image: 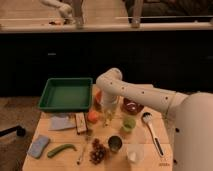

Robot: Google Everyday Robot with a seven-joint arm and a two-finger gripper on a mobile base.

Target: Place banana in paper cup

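The banana (107, 119) shows as a small yellow shape on the wooden table (55, 135), between an orange fruit (93, 116) and the light-green cup (129, 123). My gripper (108, 111) hangs straight down from the white arm, right above the banana and in front of the orange bowl (98, 96). I cannot tell whether it touches the banana. The white paper cup (134, 152) stands upright near the table's front edge, right of the dark metal cup (115, 144) and well in front of the gripper.
A green tray (66, 93) sits back left. A dark red bowl (132, 106) and a white dish brush (150, 127) lie right. Grapes (98, 151), a fork (84, 149), a green vegetable (61, 149), a blue cloth (38, 146), a napkin (61, 122) and a brown bar (80, 122) lie front left.
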